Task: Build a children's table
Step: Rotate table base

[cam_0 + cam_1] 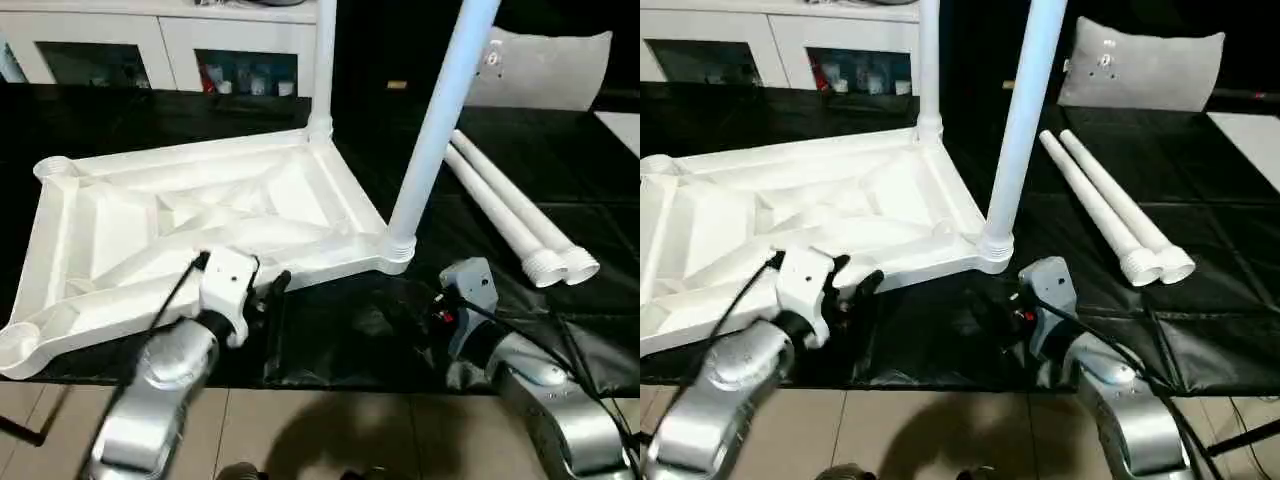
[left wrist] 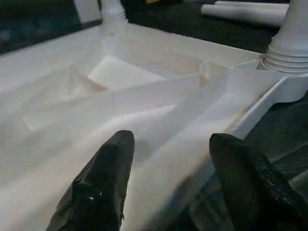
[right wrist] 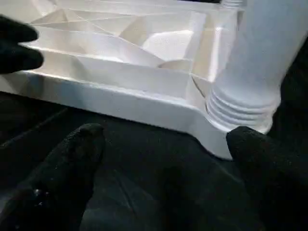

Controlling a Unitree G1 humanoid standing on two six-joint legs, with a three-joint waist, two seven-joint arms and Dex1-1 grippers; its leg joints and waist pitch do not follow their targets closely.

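Head views: The table top (image 1: 200, 215) lies ribbed underside up on the black bench (image 1: 560, 230), so its corner sockets face upward for leg fitting. Two legs (image 1: 440, 120) stand upright in the right-hand sockets, far and near. Two loose legs (image 1: 510, 215) lie side by side to the right, collars toward me, within reach. My left end effector (image 1: 268, 292) sits at the top's near edge; my right end effector (image 1: 992, 312) hovers low over the bench, just near of the seated near-right leg.

Left wrist view: My fingers (image 2: 103, 185) are spread, straddling the near rim without pinching it.

Right wrist view: My fingers (image 3: 67, 168) are spread wide, empty, facing the threaded collar (image 3: 236, 113).
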